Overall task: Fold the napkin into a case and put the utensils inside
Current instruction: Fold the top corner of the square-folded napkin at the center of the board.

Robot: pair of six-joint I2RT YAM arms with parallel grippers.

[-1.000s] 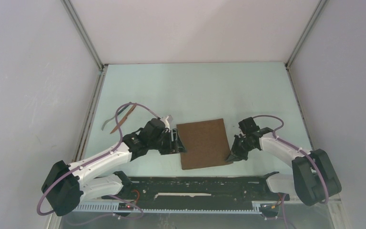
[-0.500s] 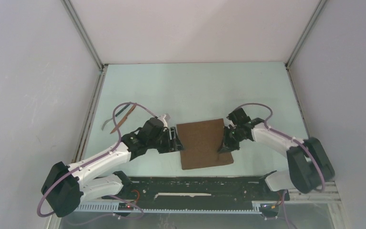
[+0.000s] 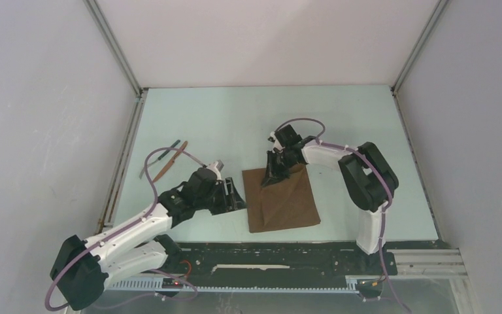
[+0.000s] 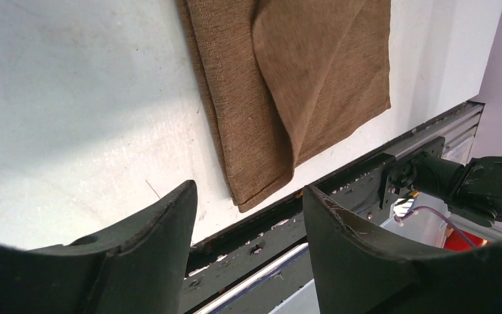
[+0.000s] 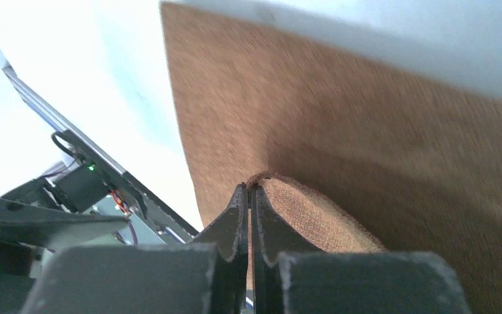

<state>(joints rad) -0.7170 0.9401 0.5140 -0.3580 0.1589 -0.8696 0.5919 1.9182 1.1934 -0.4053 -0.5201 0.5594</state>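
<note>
Mid-fold on the table: the right gripper is pinched tight on one corner of the brown napkin, its two fingers pressed together with a small ridge of cloth caught between them (the wrist camera shows no gap at the tips). The held corner is raised and drawn over the sheet, so a slanting flap lies across it. The rest of the cloth lies flat below and behind this gripper, toward the arm bases, its longer sides running roughly away from the bases.

The left gripper sits just beside the napkin's left edge with its fingers partly open and nothing between them. From its own camera the cloth lies straight ahead of the fingertips, slightly to the right, near corner closest; whether a finger touches the fabric cannot be told.

The utensils lie together well away from the cloth, off behind the left gripper on its outer side, long axes slanting across the table. The left arm is plainly the nearer to them, while the right has charge of the napkin.

By appearances the folding is at an early stage, and the coming move turns on where the pinched corner is laid down.
</note>
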